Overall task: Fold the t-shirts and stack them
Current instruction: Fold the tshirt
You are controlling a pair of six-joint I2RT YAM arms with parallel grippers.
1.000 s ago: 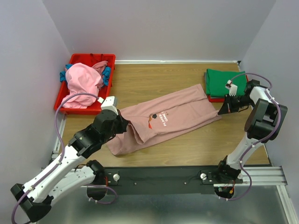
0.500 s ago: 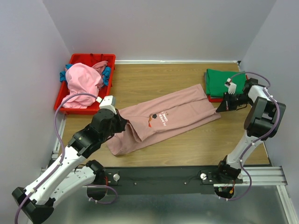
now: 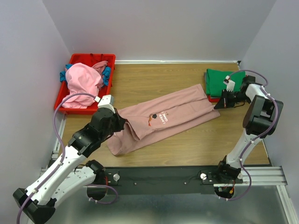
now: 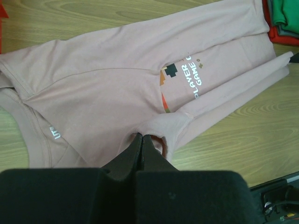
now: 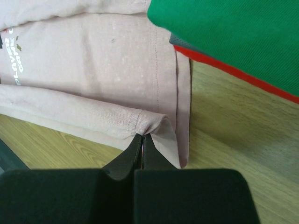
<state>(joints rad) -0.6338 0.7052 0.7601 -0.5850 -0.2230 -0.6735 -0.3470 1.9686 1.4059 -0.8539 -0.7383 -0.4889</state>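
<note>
Black left gripper [image 4: 142, 136]: fingers pressed together, pinching a bunched fold at the near-left end of the dusty-pink t-shirt [image 4: 107, 88], close to its collar.
Dusty-pink t-shirt: folded lengthwise into a long band on the wooden table [image 3: 154, 77], slanting from near left to far right. Its pixel print and white text face up around its middle.
Right gripper [image 5: 141, 136]: jaws closed on the doubled-over hem corner at the dusty-pink t-shirt's far-right end.
Green t-shirt [image 3: 222, 80]: folded flat, just beside that far-right hem. Whether the two touch cannot be told.
Red t-shirt [image 5: 233, 70]: only an edge shows under the green one, on the side facing the dusty-pink t-shirt.
Red bin [image 3: 91, 57]: beyond the dusty-pink t-shirt's left end and apart from it.
Brighter pink t-shirt [image 3: 81, 79]: heaped in the bin, on the side nearer the dusty-pink t-shirt.
Blue t-shirt [image 3: 107, 72]: crumpled beneath that heap, peeking out at both sides.
</note>
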